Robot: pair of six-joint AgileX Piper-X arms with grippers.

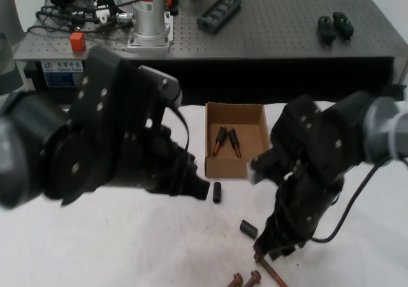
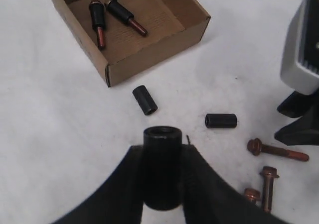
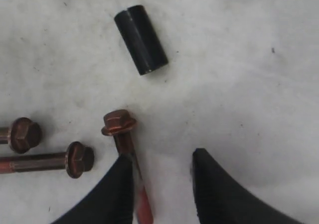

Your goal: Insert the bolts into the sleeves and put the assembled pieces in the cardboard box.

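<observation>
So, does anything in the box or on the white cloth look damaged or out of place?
Nothing stands out. Two assembled black-and-copper pieces lie inside the brown cardboard box; two black cylindrical sleeves and three copper hex-head bolts lie loose on the white cloth, none visibly damaged. The left gripper holds a third sleeve.

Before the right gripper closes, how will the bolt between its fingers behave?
The bolt looks like rigid metal. Its round shaft may roll on the cloth, though the wide head should curb that. It lies by one finger of the right gripper, so closing may shove it.
</observation>
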